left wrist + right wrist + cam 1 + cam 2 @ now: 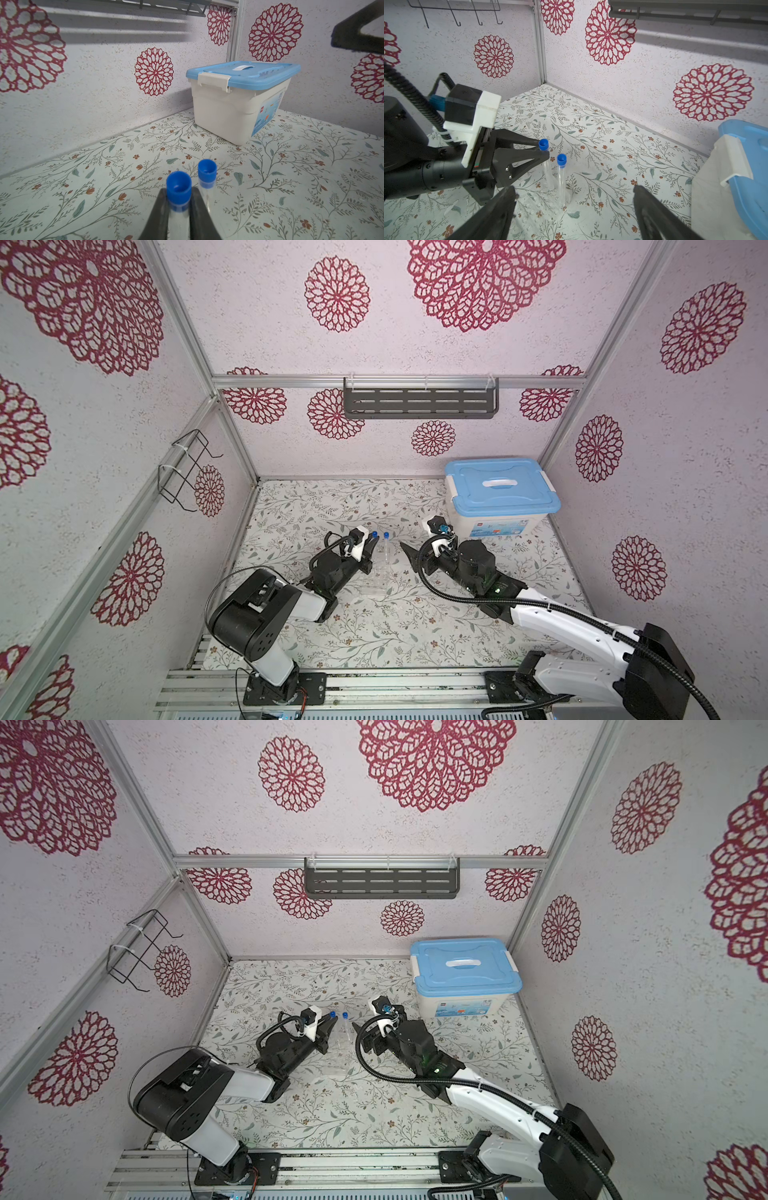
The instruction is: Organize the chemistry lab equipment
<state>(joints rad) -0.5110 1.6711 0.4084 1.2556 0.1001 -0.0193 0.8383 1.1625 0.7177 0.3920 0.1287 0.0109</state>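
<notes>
1. Two slim clear tubes with blue caps stood upright near the middle of the worktop (pixel 374 635), close together but apart. The held tube (pixel 375 534) was at 9 o'clock of the free tube (pixel 387 548).
2. The free tube stood alone with its foot in the tube rack (pixel 537 207), a small clear block that was hard to make out against the flowered pattern. Nothing touched this tube.
3. The held tube reached down toward the same rack. Whether its foot sat in a hole could not be told.
4. The left pincer (pixel 544 149) was clamped narrow on the held tube just under its cap, one dark finger on each side. In both top views it reached in from about 8 o'clock.
5. The right pincer (pixel 573 188) gaped wide and gripped nothing. It sat at 3 o'clock of the tubes, near them but apart, with its fingers aimed their way.
6. A storage box (pixel 498 489), white with a shut blue lid and a white handle, stood at about 2 o'clock of the tubes in the worktop's far corner.
7. A dark slotted shelf (pixel 419 402) hung on the back wall at 12 o'clock, and a wire hanger (pixel 187 468) on the side wall at about 10 o'clock.
</notes>
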